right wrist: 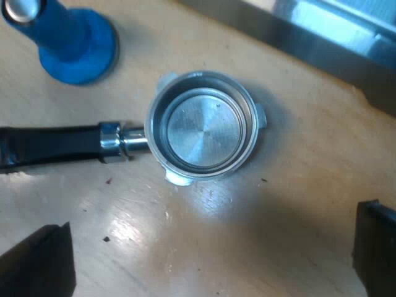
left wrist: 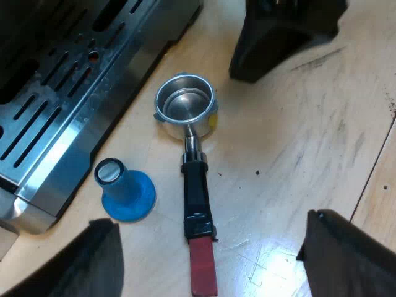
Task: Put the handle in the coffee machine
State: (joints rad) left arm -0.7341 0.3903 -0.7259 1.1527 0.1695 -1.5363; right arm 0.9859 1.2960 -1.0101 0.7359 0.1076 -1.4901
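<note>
Beside the coffee machine, on the pale wooden tabletop, lies the holder, not yet fitted into the machine. Its round steel cup faces up and looks empty. Its handle is black and ends in a red tip that angles away from the machine.

Judging by the thick steel, the cup end is heavy, hard and slippery, so the holder would likely droop cup-down if held far out at the red tip. The black handle looks stiff and easier to grip. The best hold is probably across it, close to the steel neck.

A blue tamper stands upright between the handle and the machine, apart from both, and could be knocked over.

The left tool hovers over the handle near its red tip, fingers spread wide and holding nothing. The right tool hangs above the cup, also spread wide and empty
</note>
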